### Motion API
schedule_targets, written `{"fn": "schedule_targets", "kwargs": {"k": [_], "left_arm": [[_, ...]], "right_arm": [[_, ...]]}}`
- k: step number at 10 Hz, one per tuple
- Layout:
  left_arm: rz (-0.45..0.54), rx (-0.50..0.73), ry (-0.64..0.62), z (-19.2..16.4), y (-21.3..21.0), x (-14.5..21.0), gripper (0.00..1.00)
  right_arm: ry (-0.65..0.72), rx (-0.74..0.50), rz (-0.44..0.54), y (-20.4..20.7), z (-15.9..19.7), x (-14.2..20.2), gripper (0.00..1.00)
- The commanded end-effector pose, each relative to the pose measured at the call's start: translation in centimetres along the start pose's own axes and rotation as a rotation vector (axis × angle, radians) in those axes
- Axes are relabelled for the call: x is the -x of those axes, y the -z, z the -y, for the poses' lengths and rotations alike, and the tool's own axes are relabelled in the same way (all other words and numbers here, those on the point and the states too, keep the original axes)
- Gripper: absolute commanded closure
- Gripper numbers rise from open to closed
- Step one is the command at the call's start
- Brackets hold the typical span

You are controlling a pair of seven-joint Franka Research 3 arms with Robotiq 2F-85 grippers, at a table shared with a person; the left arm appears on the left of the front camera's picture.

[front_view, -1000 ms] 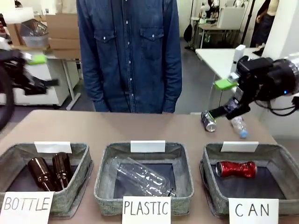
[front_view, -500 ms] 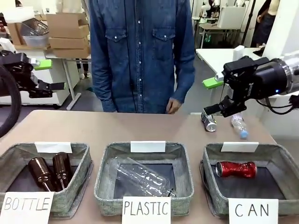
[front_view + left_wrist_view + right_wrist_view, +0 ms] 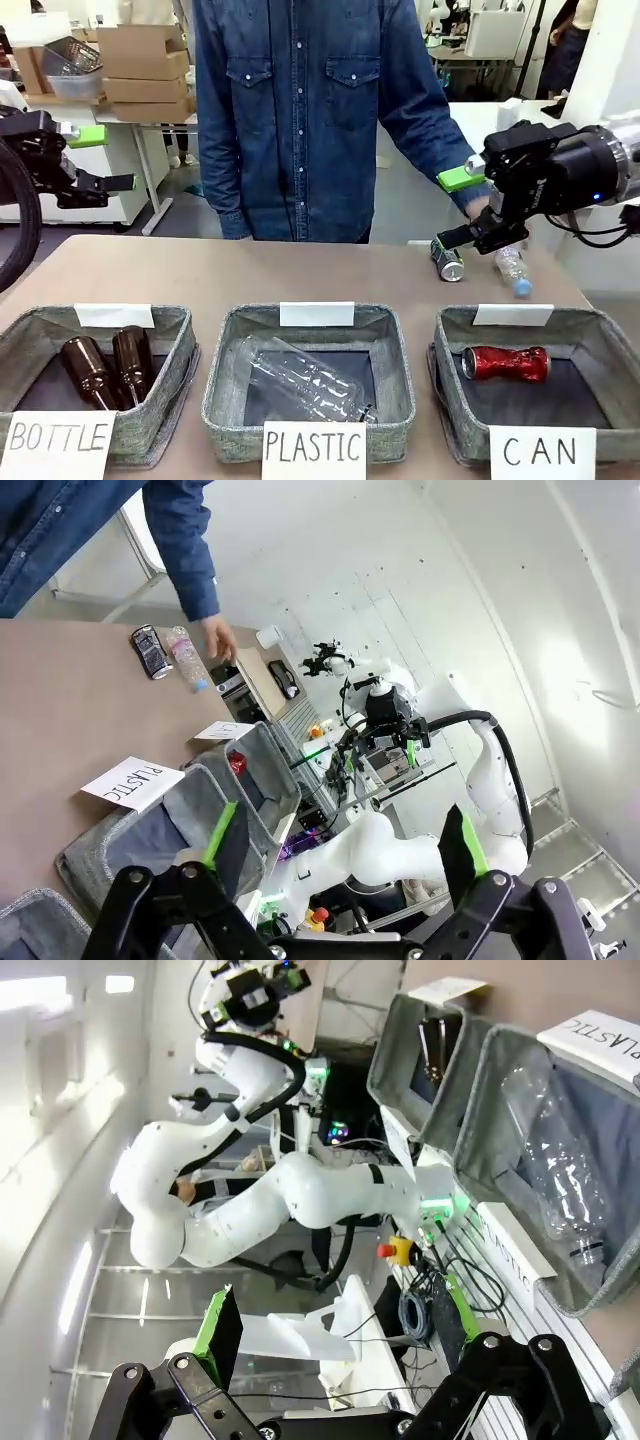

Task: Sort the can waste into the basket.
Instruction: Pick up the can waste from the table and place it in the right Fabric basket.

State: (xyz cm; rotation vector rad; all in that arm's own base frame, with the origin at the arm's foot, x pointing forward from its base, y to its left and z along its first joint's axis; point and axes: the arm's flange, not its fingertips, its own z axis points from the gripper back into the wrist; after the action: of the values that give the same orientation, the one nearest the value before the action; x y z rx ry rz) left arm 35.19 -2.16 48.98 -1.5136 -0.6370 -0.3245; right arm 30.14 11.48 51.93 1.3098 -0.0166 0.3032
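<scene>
The dark can lies on its side at the table's far right, beside a small clear bottle. My right gripper hovers open well above and behind that can, nothing between its fingers. The red crushed can lies inside the grey basket signed "CAN". My left gripper hangs open and empty off the table's far left. From the left wrist, the open left gripper looks across at the dark can and the red can. The right gripper stands open.
A person in a denim shirt stands at the far side, one hand reaching down behind my right gripper toward the clear bottle. The "PLASTIC" basket holds a clear bottle; the "BOTTLE" basket holds two brown bottles.
The person stepped right and stretched an arm out to the table's far right. My right gripper shifted a little left. My left arm barely moved.
</scene>
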Motion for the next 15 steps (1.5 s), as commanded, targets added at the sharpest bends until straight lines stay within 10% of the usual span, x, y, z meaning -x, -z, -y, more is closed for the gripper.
{"fn": "schedule_targets", "kwargs": {"k": [1,2,5,7,9,10,12,13,15], "left_arm": [[0.011,0.015,-0.014,0.6,0.1,-0.2,0.00],[0.011,0.015,-0.014,0.6,0.1,-0.2,0.00],[0.011,0.015,-0.014,0.6,0.1,-0.2,0.00],[0.011,0.015,-0.014,0.6,0.1,-0.2,0.00],[0.011,0.015,-0.014,0.6,0.1,-0.2,0.00],[0.011,0.015,-0.014,0.6,0.1,-0.2,0.00],[0.011,0.015,-0.014,0.6,0.1,-0.2,0.00],[0.011,0.015,-0.014,0.6,0.1,-0.2,0.00],[0.011,0.015,-0.014,0.6,0.1,-0.2,0.00]], "right_arm": [[-0.020,0.007,-0.012,-0.5,0.2,-0.1,0.00],[0.000,0.000,0.000,0.0,0.0,0.0,0.00],[0.127,0.924,0.384,-0.5,-0.1,-2.2,0.00],[0.187,1.241,0.459,-1.4,0.8,-2.3,0.00],[0.242,1.107,0.627,-3.9,0.2,-0.3,0.00],[-0.080,0.867,0.369,-3.1,0.2,-2.7,0.00],[-0.040,0.966,0.497,-4.6,0.2,-3.2,0.00],[-0.098,0.797,0.378,-5.6,0.9,-3.8,0.00],[-0.063,0.862,0.438,-6.4,0.8,-3.6,0.00]]}}
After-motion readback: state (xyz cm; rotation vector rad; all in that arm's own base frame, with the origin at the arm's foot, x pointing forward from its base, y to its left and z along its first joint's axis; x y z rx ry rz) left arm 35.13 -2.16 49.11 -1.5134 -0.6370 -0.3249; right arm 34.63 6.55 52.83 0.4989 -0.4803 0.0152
